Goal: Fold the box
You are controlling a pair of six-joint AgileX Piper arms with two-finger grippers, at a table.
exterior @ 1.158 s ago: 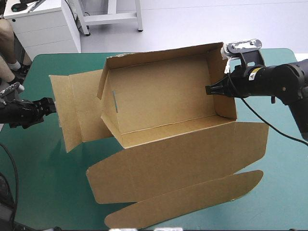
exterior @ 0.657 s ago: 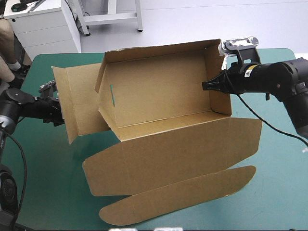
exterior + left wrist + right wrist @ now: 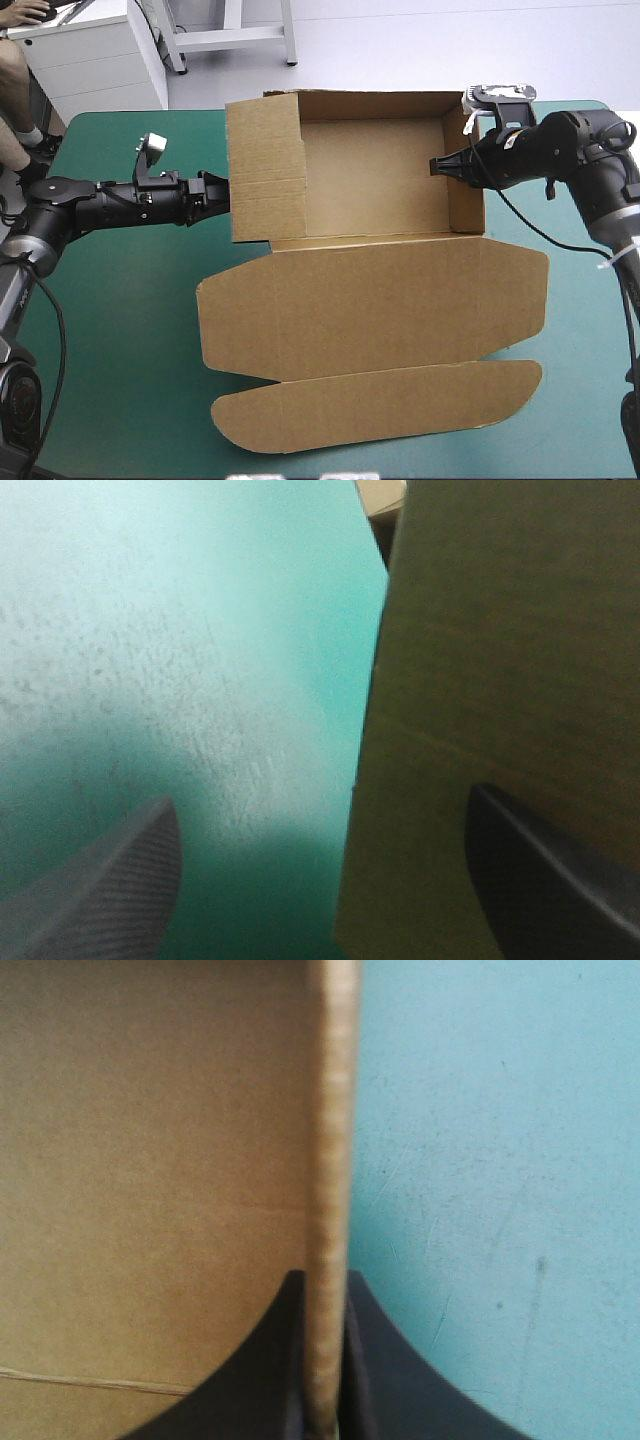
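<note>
The box [image 3: 370, 190] sits mid-table as an open tray of brown corrugated board. Its lid [image 3: 380, 300] lies flat on the robot's side, and there's a long rounded tuck flap [image 3: 380, 410] at the lid's free edge.

The right gripper [image 3: 437, 165] is pinching the tray's right wall [image 3: 465, 170]. In the right wrist view the wall's raw fluted edge runs straight out between the two black fingers, which are all but closed with only the sheet between them. My guess is that grip keeps the wall upright and stops the whole thing sliding.

At the other end, a creased two-panel end flap [image 3: 265, 170] is tipped in over the tray's left end, directly ahead of the left gripper [image 3: 222, 195]. That gripper is spread wide and holds nothing. In its own wrist view the flap's edge stands between the fingers, with one finger [image 3: 540, 880] on the panel's side and the other over the bare teal-green cover [image 3: 120, 330]. It reads to me as nudging or steadying the flap rather than grabbing it, though I can't tell if it's actually touching.

The board looks stiff and matte with scored lines, so it should hinge cleanly at the creases. The cover looks a bit grainy.
</note>
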